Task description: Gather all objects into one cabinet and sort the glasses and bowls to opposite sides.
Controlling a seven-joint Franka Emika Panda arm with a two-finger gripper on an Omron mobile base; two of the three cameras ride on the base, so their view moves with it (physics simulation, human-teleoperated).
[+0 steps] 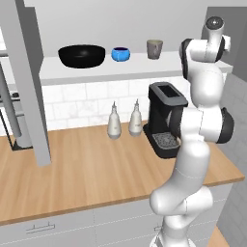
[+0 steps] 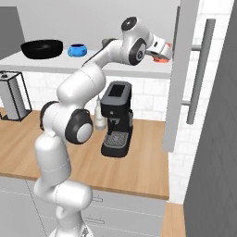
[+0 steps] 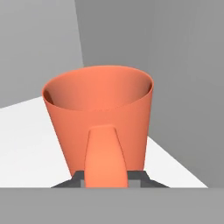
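no writing or brand can be read in the left base view. on the cabinet [image 1: 62, 72] shelf board, a black bowl [image 1: 82, 55] sits toward the left end, a blue bowl [image 1: 120, 53] just beside it, and a grey-green cup [image 1: 154, 48] further right, apart. below, two white bottles [image 1: 124, 120] stand next to a coffee machine [image 1: 165, 118] on the wooden counter [image 1: 87, 169].

in the right base view, the gripper [image 2: 163, 54] is seen at the shelf's right end, near the open door [image 2: 178, 74], with a salmon-red glass [image 2: 162, 58] at its tip.

in the hand view, the glass fills the centre above the shelf, close to the grey corner walls; the jaws are nearly closed on its handle.
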